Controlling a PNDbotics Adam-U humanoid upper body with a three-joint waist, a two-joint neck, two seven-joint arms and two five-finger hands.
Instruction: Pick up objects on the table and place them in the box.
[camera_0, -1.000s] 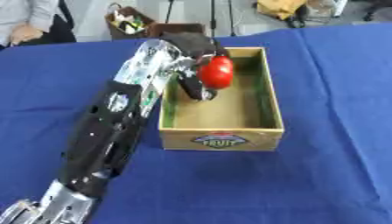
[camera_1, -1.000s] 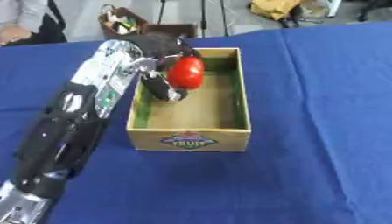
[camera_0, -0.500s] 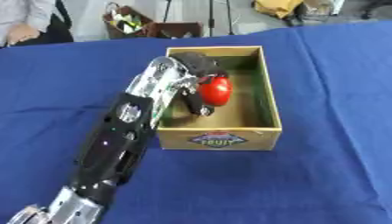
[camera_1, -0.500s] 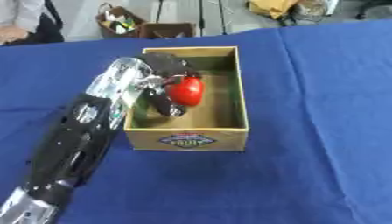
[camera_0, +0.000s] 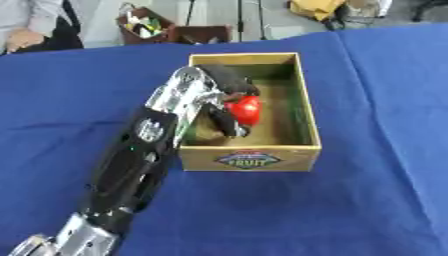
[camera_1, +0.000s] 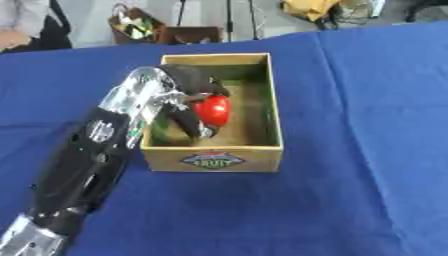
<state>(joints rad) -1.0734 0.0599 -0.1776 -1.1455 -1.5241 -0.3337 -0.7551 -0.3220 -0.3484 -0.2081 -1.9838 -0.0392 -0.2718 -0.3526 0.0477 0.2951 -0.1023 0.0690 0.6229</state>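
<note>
Hand (camera_0: 226, 100) lowered red fruit (camera_0: 244, 110) into box (camera_0: 249, 159).

So there's a shiny red round fruit (camera_0: 244, 110), looks like an apple or tomato, sitting down inside the box, roughly in the middle. The box (camera_0: 302, 107) is a shallow, open-topped wooden crate with greenish inner walls and a colourful "FRUIT" label on the near face, resting upright on the blue cloth.
</note>
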